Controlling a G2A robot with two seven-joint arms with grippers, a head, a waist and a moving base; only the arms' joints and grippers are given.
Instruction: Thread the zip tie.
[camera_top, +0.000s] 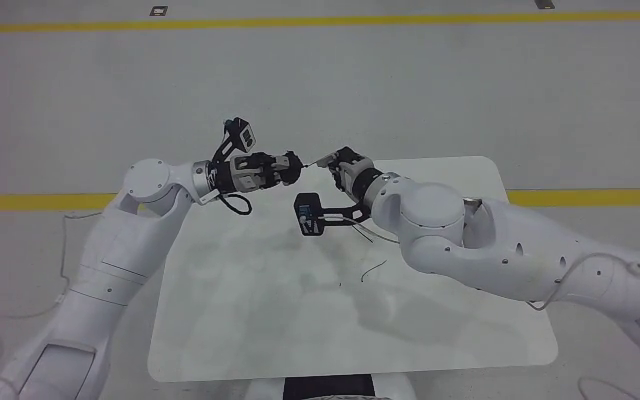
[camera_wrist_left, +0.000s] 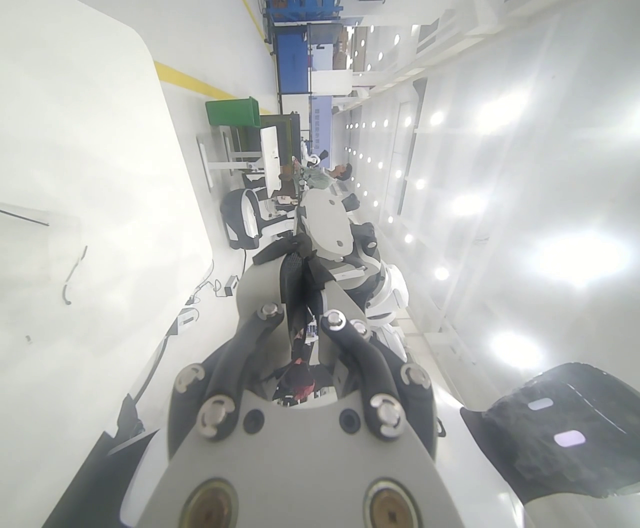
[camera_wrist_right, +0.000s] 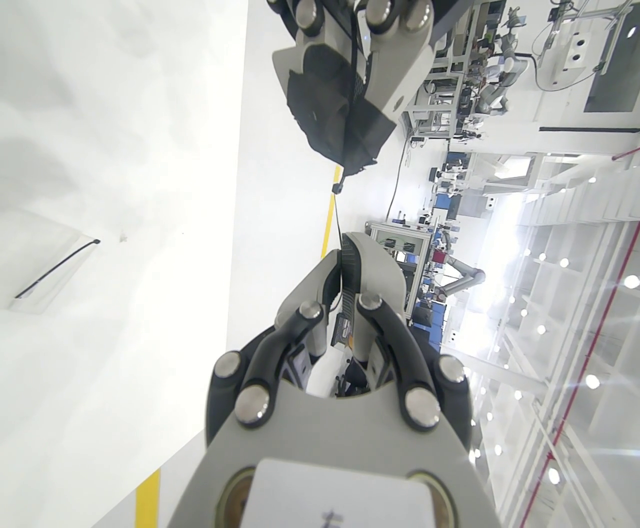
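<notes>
The left gripper (camera_top: 297, 167) and right gripper (camera_wrist_right: 344, 250) both pinch the zip tie (camera_wrist_right: 338, 215) tight. It looks thin, light, bendy; best held near its tip.

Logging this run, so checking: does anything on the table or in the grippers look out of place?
Nothing stands out. The left gripper and right gripper pinch one zip tie between them in the air. A curved spare tie and a straight spare tie lie loose on the table.

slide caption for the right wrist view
Black zip tie pinched between the right end effector and the left end effector, above the table
</notes>
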